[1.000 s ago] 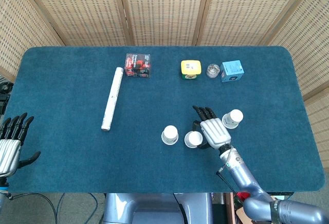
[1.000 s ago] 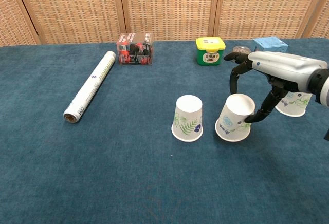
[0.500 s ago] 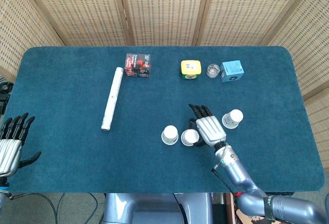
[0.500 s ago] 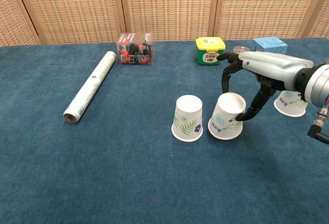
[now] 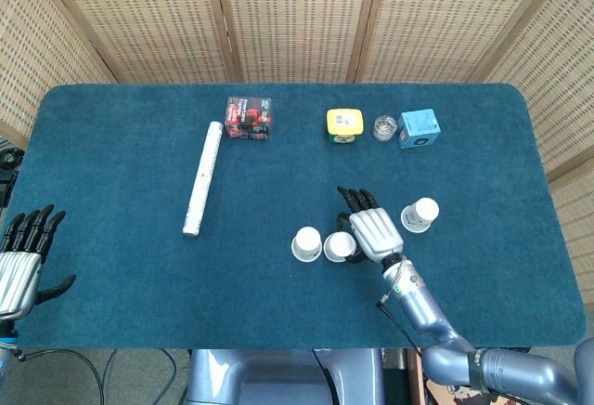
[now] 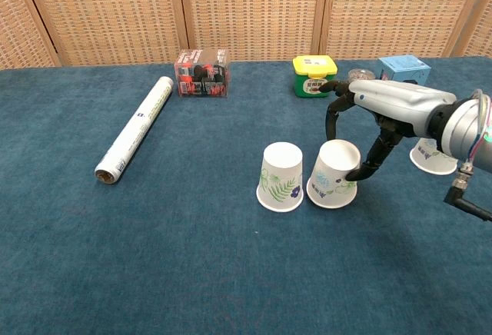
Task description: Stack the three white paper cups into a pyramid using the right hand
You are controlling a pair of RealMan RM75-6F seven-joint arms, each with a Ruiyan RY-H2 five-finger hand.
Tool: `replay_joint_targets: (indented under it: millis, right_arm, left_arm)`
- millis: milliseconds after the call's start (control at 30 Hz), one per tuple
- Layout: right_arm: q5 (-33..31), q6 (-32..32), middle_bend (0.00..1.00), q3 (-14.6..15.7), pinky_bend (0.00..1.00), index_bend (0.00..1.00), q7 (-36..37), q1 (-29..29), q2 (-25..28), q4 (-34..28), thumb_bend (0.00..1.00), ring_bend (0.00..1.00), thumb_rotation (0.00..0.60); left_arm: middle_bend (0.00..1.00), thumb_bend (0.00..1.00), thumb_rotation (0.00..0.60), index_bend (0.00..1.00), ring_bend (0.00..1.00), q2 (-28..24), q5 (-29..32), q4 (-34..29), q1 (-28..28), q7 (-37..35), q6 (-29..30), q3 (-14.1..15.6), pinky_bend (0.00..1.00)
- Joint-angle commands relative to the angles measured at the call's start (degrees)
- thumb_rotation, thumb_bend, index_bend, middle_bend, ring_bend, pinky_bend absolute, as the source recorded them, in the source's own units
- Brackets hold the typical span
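The right hand [image 6: 361,120] is being held palm down over the middle paper cup [image 6: 333,174], with the forearm reaching in from the right edge of the chest view. Its dark fingers [image 6: 332,116] are being curled down behind the cup, and the thumb is being pressed against the cup's right side, so the cup is being pushed to the left. The cup is standing flat on its rim, its base edge sitting just beside the left paper cup [image 6: 281,176], which is standing upside down and upright on the blue table [image 6: 154,258]. The right paper cup [image 6: 432,156] is being left apart on the table, partly hidden behind the right arm in the chest view; in the head view it [image 5: 419,215] is seen just to the right of the hand [image 5: 373,232].

The left hand [image 5: 20,256] is being held at the near left corner of the table in the head view, palm down, fingers spread and nothing in it.

Along the far side a paper roll [image 6: 136,128], a clear box [image 6: 201,72], a yellow-lidded tub [image 6: 314,75], a small jar [image 5: 384,127] and a blue box [image 6: 403,67] are lying.
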State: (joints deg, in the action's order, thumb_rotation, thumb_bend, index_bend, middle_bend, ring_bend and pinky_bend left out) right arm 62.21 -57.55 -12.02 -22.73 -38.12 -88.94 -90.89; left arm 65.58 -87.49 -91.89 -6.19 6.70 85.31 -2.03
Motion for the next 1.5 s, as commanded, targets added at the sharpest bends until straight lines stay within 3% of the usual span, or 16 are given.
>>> replay_joint_targets:
  millis: [33,200,467,733,1000,1267,1500]
  right_arm:
    - [0.08,-0.25,0.01,0.19,0.00,0.60,0.14,-0.15,-0.44,0.53,0.08,0.00,0.600]
    - [-0.03,-0.31,0.00,0.55,0.00,0.45,0.53,-0.05,-0.40,0.75,0.08,0.00,0.600]
    - [0.99,-1.92,0.00,1.42,0.00,0.29,0.87,0.88,1.20,-1.08,0.08,0.00,0.600]
    - [0.62,-3.68,0.00,2.07,0.00,0.28,-1.00,1.96,4.37,-3.98,0.08,0.00,0.600]
    - [-0.97,-5.58,0.00,0.02,0.00,0.28,-1.60,2.39,8.67,-6.33,0.08,0.00,0.600]
    - [-5.29,-3.52,0.00,-1.26,0.00,0.28,-1.41,1.91,11.80,-2.86,0.08,0.00,0.600]
    - [-9.34,-0.53,0.00,-0.63,0.00,0.28,-0.11,2.10,12.36,2.70,0.08,0.00,0.600]
  left_arm:
    - [0.00,0.21,0.600,0.00,0.00,0.02,-0.01,0.00,-0.02,-0.04,-0.02,0.00,0.00]
    - [0.00,0.21,0.600,0.00,0.00,0.05,0.07,0.01,-0.05,-0.01,-0.07,-0.01,0.00]
    - [0.00,0.21,0.600,0.00,0.00,0.21,-0.33,-0.22,-0.05,0.57,0.11,0.17,0.00]
    - [0.00,0.21,0.600,0.00,0.00,0.11,-0.11,-0.12,0.01,0.20,0.30,0.00,0.00]
    - [0.00,0.21,0.600,0.00,0.00,0.16,-0.34,-0.11,0.09,0.42,0.54,0.08,0.00]
    - [0.00,0.21,0.600,0.00,0.00,0.37,-0.52,-0.26,0.01,1.27,0.61,0.08,0.00]
    - [0.00,0.21,0.600,0.00,0.00,0.40,-0.40,-0.35,-0.03,1.71,0.43,0.12,0.00]
